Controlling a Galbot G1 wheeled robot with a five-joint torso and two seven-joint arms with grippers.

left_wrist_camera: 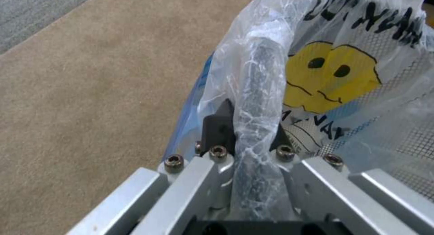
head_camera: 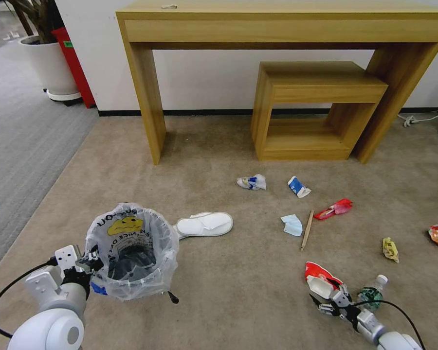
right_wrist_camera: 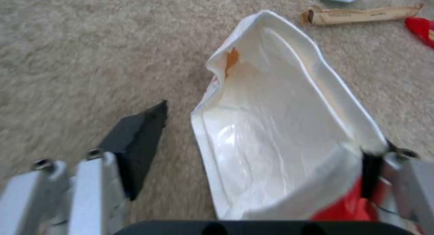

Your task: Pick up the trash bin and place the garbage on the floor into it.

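Near right floor: right gripper (right_wrist_camera: 253, 140) fingers spread, paper cup (right_wrist_camera: 280, 126) between them.
Near left: left gripper (left_wrist_camera: 246, 126) clamps trash bin (head_camera: 131, 253) rim.

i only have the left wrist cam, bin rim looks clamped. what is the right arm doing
Observer: The right gripper is down at the carpet on the robot's right, open around the crushed paper cup.
Operator: are both fingers on the cup
Observer: No. In the right wrist view one finger stands apart from the cup, with carpet showing between them.
Operator: anything lying close to the bin
Observer: White slippers lie on the carpet just beside the trash bin, on its right.
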